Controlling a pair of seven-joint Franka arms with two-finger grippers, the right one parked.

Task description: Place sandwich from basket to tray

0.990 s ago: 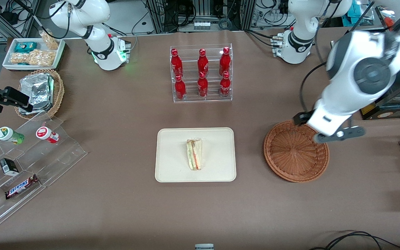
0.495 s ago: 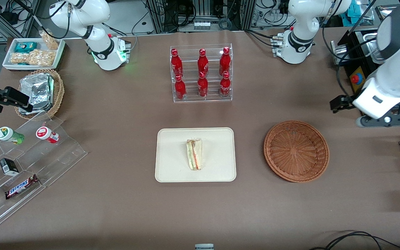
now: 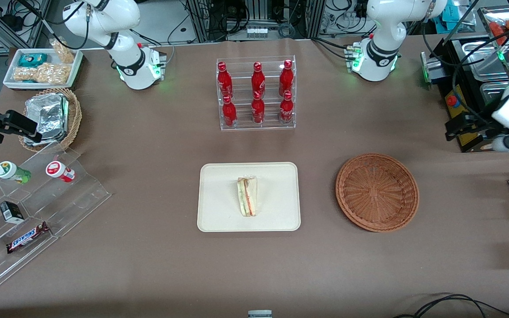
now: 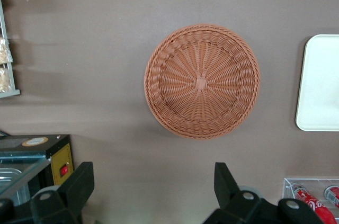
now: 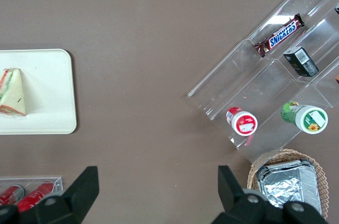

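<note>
Raised well above the table (image 3: 148,274), the gripper (image 4: 153,187) hung with its two dark fingers (image 4: 79,181) spread wide apart and nothing between them, looking straight down on the basket (image 4: 202,81). Seen from the front, that gripper (image 3: 466,128) sat at the working arm's end of the table, farther from the front camera than the basket (image 3: 377,192) and off to its side, clear of the rim. Nothing lay inside the reddish-brown wicker bowl; its woven floor showed bare. Beside the basket, toward the parked arm's end, rested the cream tray (image 3: 219,216), and the sandwich (image 3: 247,196) lay on it near the middle, its narrow end pointing toward the front camera and its green and orange-red filling showing along one edge. From the parked arm's wrist, the sandwich (image 5: 12,92) showed as a pale wedge lying flat on the tray (image 5: 53,113). Farther from the front camera than the tray stood a clear rack of red bottles (image 3: 256,92), well apart from the basket.
</note>
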